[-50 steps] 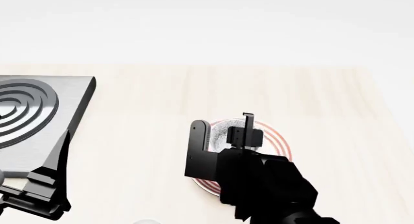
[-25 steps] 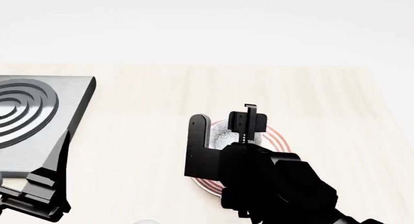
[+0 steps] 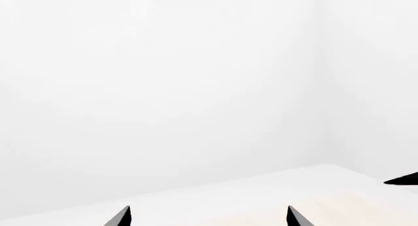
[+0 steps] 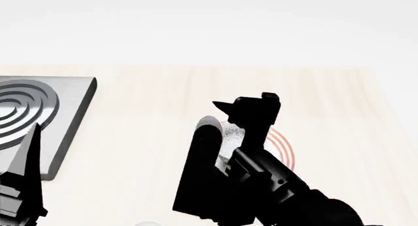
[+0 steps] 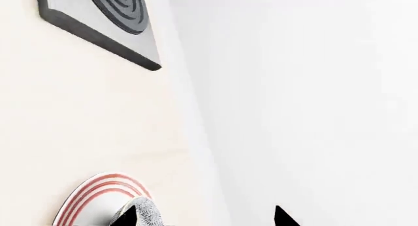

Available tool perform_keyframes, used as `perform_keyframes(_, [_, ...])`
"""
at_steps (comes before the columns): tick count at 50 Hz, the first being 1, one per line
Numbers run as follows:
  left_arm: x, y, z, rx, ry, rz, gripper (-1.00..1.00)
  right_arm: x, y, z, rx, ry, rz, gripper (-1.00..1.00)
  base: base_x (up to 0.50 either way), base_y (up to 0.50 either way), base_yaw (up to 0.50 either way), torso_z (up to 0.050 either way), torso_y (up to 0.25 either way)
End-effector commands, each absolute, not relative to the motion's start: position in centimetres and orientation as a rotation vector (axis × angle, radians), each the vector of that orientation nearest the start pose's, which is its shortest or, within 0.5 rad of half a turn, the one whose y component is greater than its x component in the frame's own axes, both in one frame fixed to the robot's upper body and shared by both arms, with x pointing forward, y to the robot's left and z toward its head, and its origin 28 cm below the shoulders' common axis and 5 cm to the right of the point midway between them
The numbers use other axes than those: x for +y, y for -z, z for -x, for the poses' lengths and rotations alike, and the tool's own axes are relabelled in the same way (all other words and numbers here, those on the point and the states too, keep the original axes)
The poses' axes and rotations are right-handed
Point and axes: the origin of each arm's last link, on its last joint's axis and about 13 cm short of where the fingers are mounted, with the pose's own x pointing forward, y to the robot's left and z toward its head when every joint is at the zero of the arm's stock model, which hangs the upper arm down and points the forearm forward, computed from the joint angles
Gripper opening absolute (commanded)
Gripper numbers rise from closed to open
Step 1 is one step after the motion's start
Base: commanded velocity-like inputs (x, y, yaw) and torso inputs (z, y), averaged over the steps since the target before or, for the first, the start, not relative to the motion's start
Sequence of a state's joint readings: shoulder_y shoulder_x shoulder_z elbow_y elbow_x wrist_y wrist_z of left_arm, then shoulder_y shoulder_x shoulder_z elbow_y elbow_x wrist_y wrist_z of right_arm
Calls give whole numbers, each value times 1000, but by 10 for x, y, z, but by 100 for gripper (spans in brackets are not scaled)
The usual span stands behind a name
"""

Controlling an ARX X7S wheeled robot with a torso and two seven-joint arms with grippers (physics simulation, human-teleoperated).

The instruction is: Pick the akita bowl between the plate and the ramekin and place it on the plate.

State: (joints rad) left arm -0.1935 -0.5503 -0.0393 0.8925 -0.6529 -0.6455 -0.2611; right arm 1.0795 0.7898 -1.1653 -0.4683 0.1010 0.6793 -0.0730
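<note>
Right hand hides most of akita bowl and plate

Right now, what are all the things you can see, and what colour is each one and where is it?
Pale wooden table: one, light beige, under everything.
Flat round white plate with thin red rings: one, white and red, middle of the table, mostly hidden behind the right arm.
Small speckled grey-and-white bowl: one, grey and white, on the plate, partly hidden.
Square grey burner slab with dark rings: one, grey with black rings, far left of the table.
White wall: one, plain white, beyond the table.
Left gripper: one, black, low at the table's left edge, only its two tips show, apart.
Right gripper: one, black, over the plate, tips spread, one beside the bowl.
</note>
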Motion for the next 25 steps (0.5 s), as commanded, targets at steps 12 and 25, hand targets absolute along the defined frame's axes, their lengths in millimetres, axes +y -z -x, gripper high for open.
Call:
perform_keyframes(12, [247,-212,-132,-906,37,13,100,-138,-227,-148,-865,-264,536,100,0,0,0,0,0])
perform_keyframes(25, [253,-212,-130,-1021,-99,56,100,-144,-218,-113,-989,-224,361,100,0,0,0,0,0])
